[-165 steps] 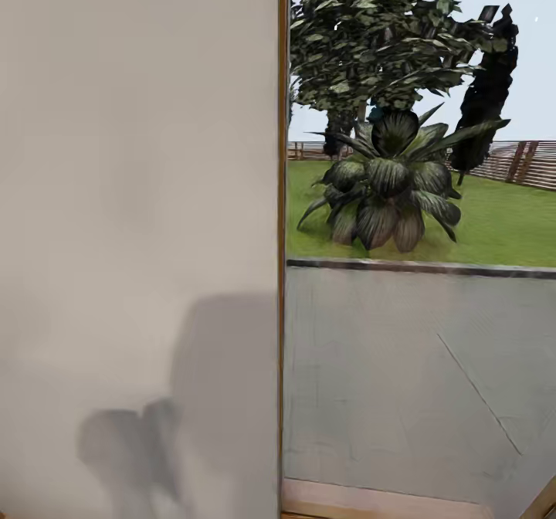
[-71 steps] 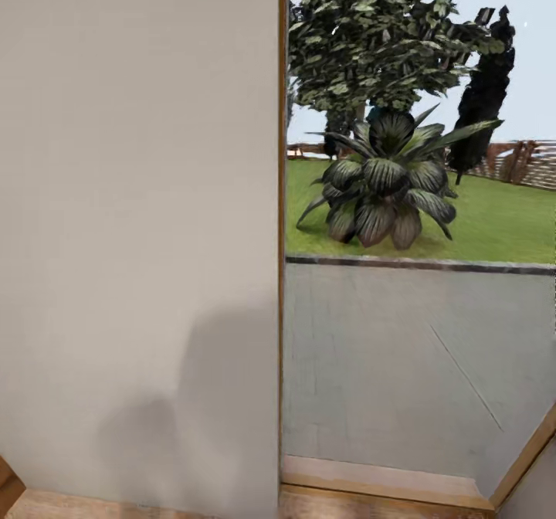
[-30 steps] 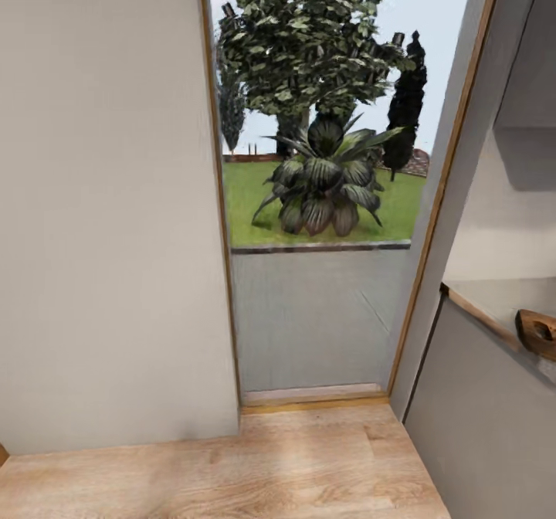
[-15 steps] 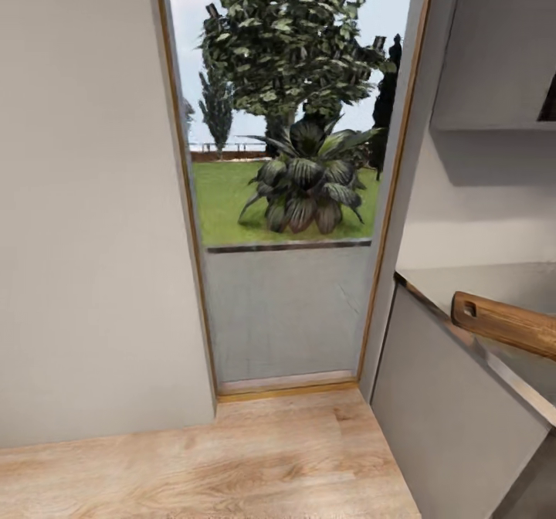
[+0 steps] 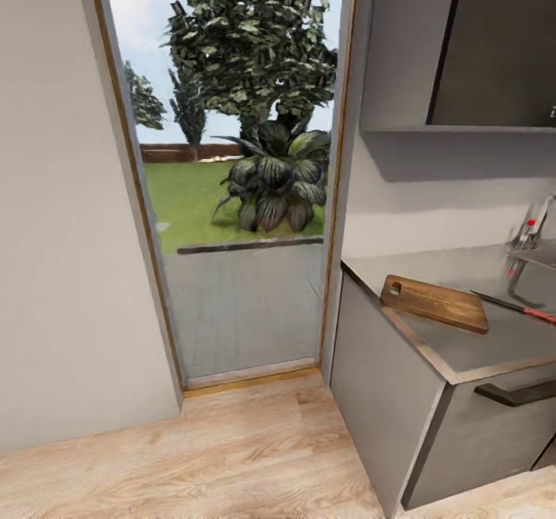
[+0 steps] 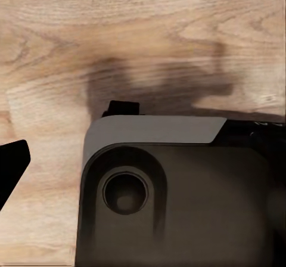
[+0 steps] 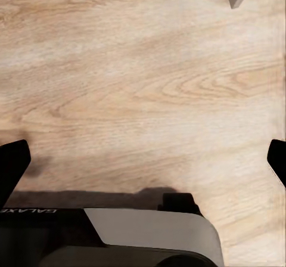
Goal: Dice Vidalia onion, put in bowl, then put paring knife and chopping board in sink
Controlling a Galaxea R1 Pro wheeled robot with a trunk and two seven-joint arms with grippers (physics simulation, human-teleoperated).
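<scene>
At the right of the head view the grey countertop [image 5: 455,268] carries the brown chopping board [image 5: 434,303], its handle slot towards the door. Just right of the board lies the paring knife [image 5: 513,307], dark blade and red handle. At the frame's right edge the sink [image 5: 540,262] shows only its rim, under a chrome faucet with a red knob [image 5: 531,231]. The Vidalia onion is hidden and the bowl is out of view. My left gripper [image 6: 143,165] and right gripper [image 7: 144,160] hang open over the wooden floor, holding nothing.
A glass door [image 5: 232,195] with a garden behind it stands ahead, and a plain wall [image 5: 54,233] is to its left. Under the counter is a grey cabinet with a dark drawer handle [image 5: 513,393]. A dark wall cabinet [image 5: 502,40] hangs above. My own base [image 6: 173,201] shows below the left wrist.
The camera has backed off and swung right, so the door slid left in the picture. The counter with the whole chopping board, the knife and the faucet has come into view.
</scene>
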